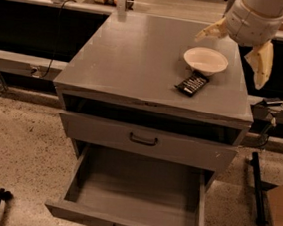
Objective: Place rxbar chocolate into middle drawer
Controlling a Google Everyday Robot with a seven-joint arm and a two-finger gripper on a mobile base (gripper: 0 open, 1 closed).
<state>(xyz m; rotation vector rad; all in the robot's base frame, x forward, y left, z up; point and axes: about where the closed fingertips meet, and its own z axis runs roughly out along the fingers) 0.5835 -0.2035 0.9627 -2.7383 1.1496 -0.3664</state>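
Observation:
The rxbar chocolate (192, 83), a flat black bar with white lettering, lies on the grey cabinet top (137, 49), just in front of the white bowl (205, 59). My gripper (232, 56) hangs above the cabinet's back right corner, over and to the right of the bowl. It is open and empty, with its pale yellow fingers (260, 61) spread wide. The middle drawer (139, 185), the lowest grey tray, is pulled out fully and holds nothing.
A shut grey drawer with a dark handle (144, 141) sits above the open one, under an open slot (146, 116). A cardboard box (281, 213) and a dark stand leg (257, 188) are on the speckled floor at right. Low shelving runs behind the cabinet.

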